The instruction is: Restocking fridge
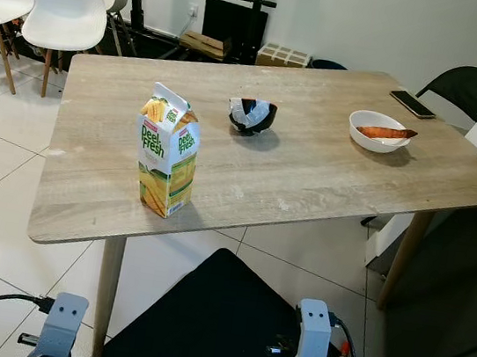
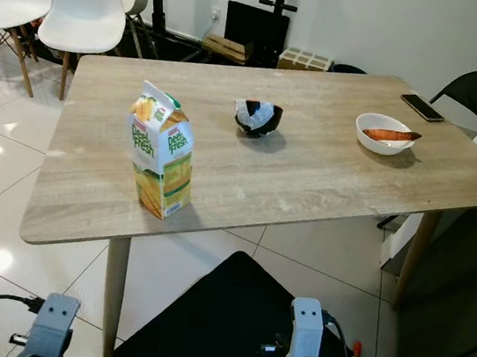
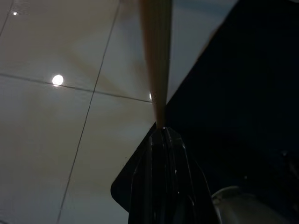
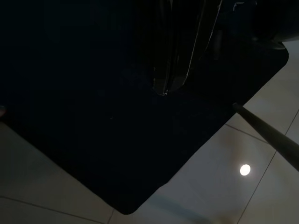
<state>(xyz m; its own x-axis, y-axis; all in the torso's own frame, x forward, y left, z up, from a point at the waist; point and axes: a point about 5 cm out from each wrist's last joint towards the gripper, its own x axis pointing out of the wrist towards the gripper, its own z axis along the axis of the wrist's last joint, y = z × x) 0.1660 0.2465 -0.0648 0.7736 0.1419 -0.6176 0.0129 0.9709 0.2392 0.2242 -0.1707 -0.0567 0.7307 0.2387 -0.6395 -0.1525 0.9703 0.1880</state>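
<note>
While both arms hang idle below the worktop (image 1: pixel 308 188) edge, the left pincer (image 3: pixel 163 135) is seen pressed together over the tiles, and the right pincer (image 4: pixel 170 86) appears together too, above a dark mat (image 1: pixel 219 318). Nearest on the worktop, the juice carton (image 1: pixel 167 153), lettered "Peel Fresh", is stood upright for gripping. Farther off are set a black bowl (image 1: pixel 252 116), a white bowl (image 1: pixel 378 132) and a phone (image 1: pixel 412 103).

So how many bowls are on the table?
2. A black bowl sits mid-table, just behind the juice carton. A white bowl is further right, near the phone. Nothing looks hidden.
</note>
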